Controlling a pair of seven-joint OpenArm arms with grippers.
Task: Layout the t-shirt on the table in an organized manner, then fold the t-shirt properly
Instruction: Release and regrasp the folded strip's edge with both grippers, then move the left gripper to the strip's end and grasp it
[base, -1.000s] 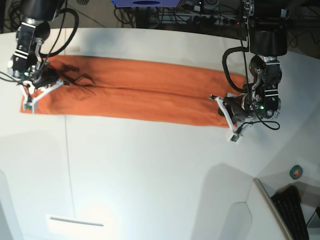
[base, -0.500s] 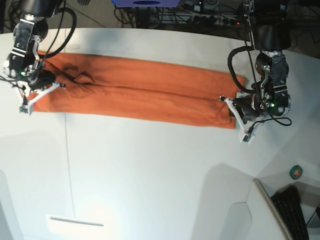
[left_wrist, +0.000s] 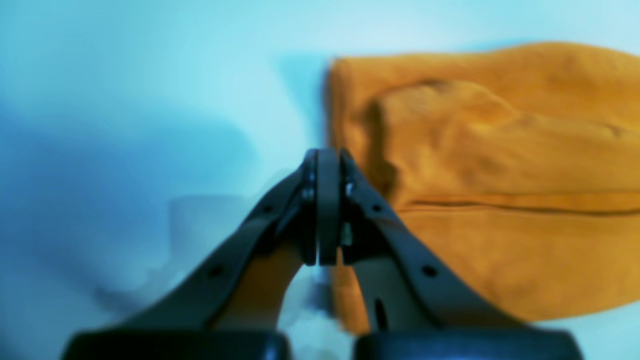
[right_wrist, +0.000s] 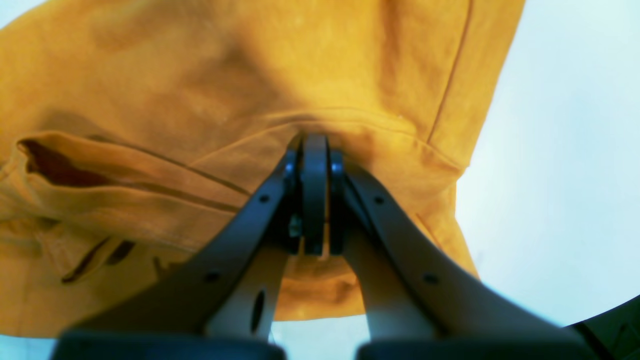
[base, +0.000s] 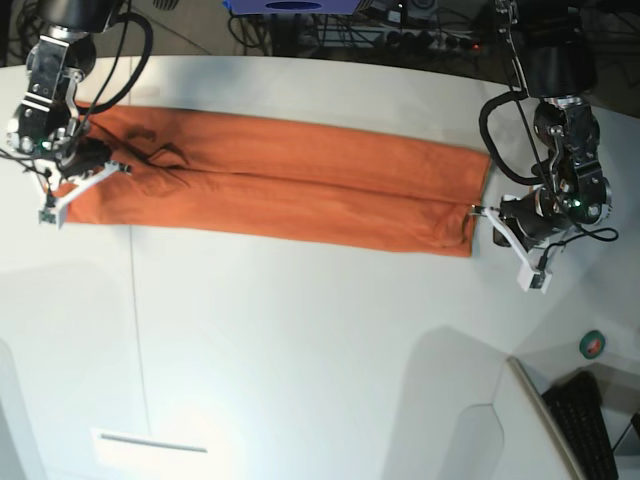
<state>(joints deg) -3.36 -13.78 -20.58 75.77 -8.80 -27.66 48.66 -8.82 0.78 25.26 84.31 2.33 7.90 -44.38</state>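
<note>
While the white tabletop (base: 300, 340) is carrying the t-shirt (base: 280, 190) as a long orange band, we are judging it soft and limp, best pinched at its ends; our right hand (right_wrist: 315, 145) is closed empty above the fabric, our left hand (left_wrist: 327, 160) is closed empty just beside it.

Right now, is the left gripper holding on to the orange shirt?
No, in the left wrist view the left gripper is shut on nothing, its tips over the bare table just beside the t-shirt edge.
</note>
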